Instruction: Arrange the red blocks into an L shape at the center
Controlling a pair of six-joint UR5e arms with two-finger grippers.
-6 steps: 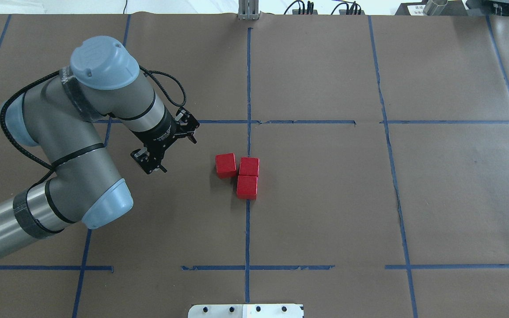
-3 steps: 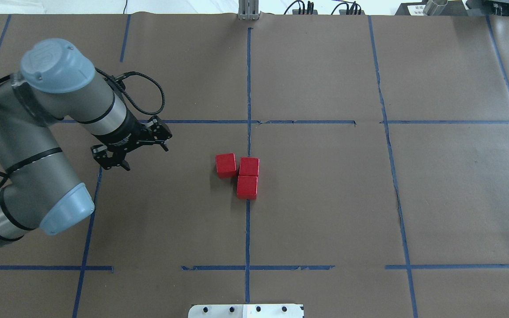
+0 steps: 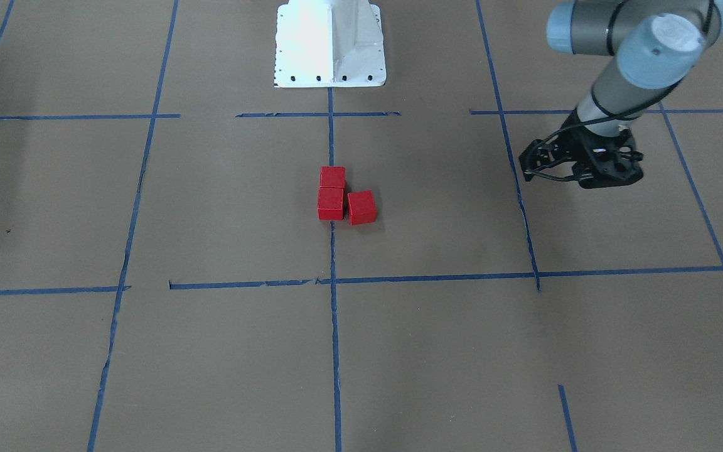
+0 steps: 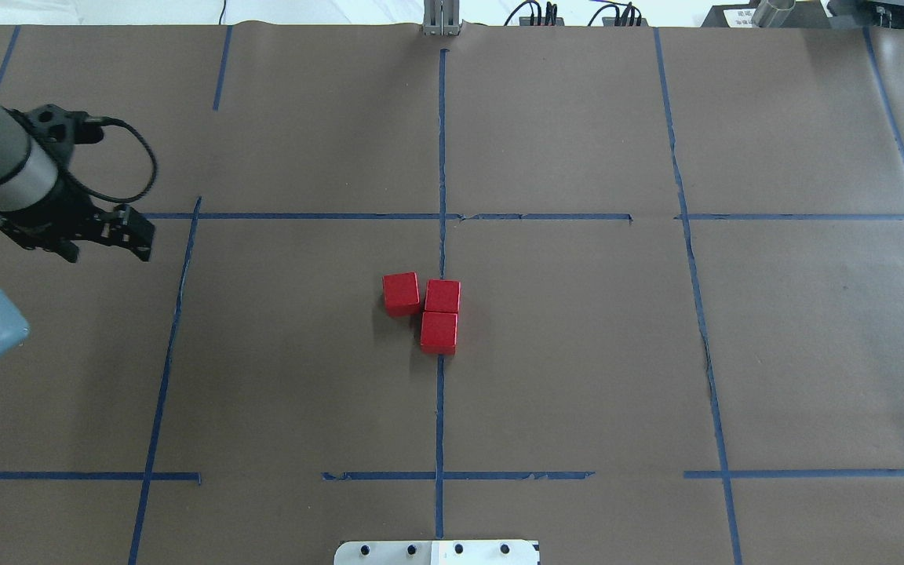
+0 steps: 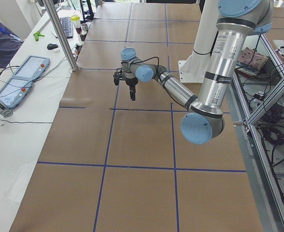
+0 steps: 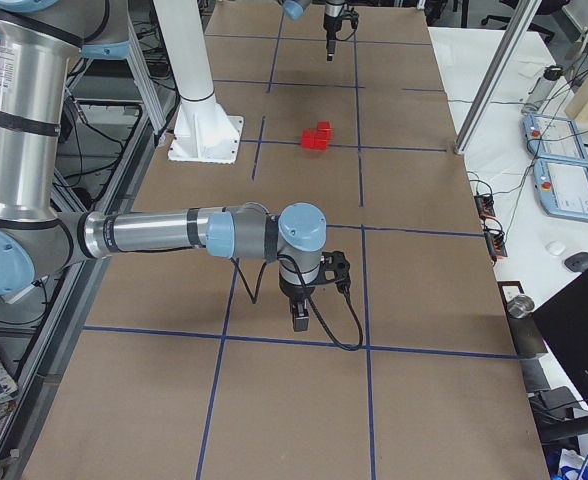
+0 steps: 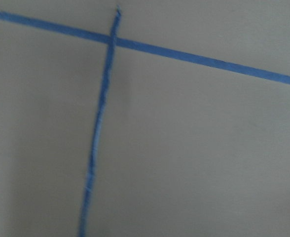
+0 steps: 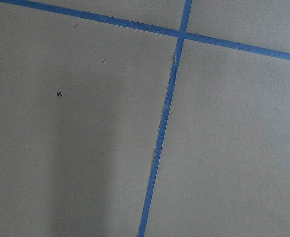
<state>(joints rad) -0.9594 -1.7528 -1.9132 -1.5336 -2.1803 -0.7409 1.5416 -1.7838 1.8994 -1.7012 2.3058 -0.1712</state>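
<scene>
Three red blocks lie together on the center blue tape line (image 4: pixel 440 408). One block (image 4: pixel 401 293) is to the left, one (image 4: pixel 442 297) is on the line, and one (image 4: pixel 439 331) is just below it. They touch or nearly touch in an L. They also show in the front view (image 3: pixel 330 204) and the right view (image 6: pixel 317 135). My left gripper (image 4: pixel 103 239) hangs far to the left of them, empty, its fingers looking spread; it also shows in the front view (image 3: pixel 594 176). My right gripper (image 6: pixel 299 320) hovers high over bare paper far from the blocks; I cannot tell whether it is open.
The white robot base (image 3: pixel 330 44) stands at the table's near edge behind the blocks. Brown paper with a blue tape grid covers the table. Both wrist views show only paper and tape. Cables and controllers (image 5: pixel 23 79) lie beyond the table's far edge.
My left arm has swung away to the left, from close beside the blocks out to the table's left side. The three blocks have not moved.
</scene>
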